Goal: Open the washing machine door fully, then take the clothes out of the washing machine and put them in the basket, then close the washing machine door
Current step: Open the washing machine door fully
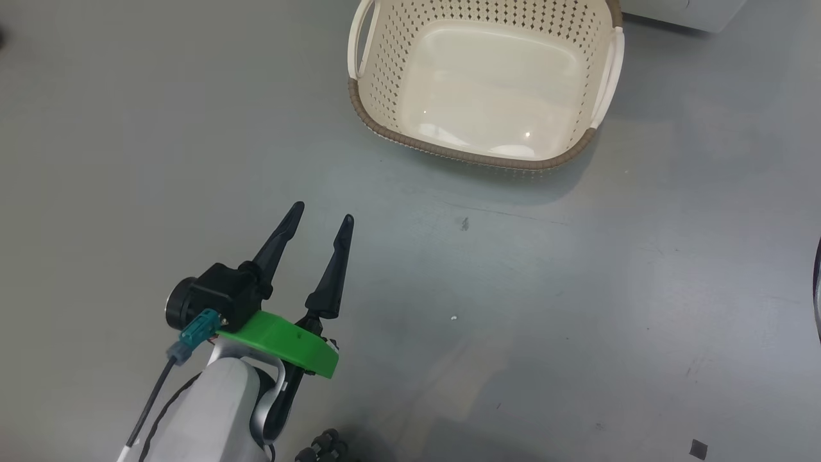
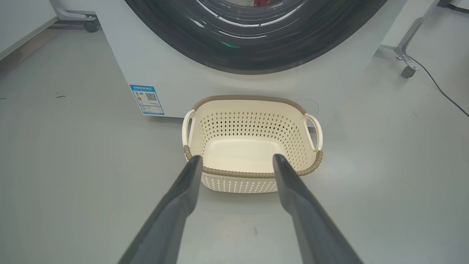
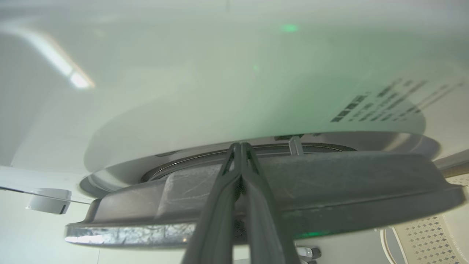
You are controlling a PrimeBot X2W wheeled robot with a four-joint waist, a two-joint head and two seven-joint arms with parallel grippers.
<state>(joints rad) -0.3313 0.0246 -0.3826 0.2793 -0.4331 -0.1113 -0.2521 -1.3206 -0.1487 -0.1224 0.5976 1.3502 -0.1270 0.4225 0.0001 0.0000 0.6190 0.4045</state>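
Because the door (image 3: 329, 183) has to swing open first, the right end effector (image 3: 240, 146) has its fingers pressed together and empty. Its tips sit mid-frame at the seam between the door's edge and the washer (image 2: 176, 73) front, likely to pry or push. Whether the door is latched or just ajar cannot be told. The left end effector (image 1: 323, 213) hangs wide and empty at lower left over bare floor (image 1: 577, 289), probably ready for the clothes (image 2: 261, 3), a scrap of red behind the glass at top centre. The basket (image 2: 249, 98) sits empty just in front of the washer, below the door, handy for dropping. The floor is smooth grey and lightly scuffed. A wheeled stand leg (image 2: 406, 68) stands at upper right.
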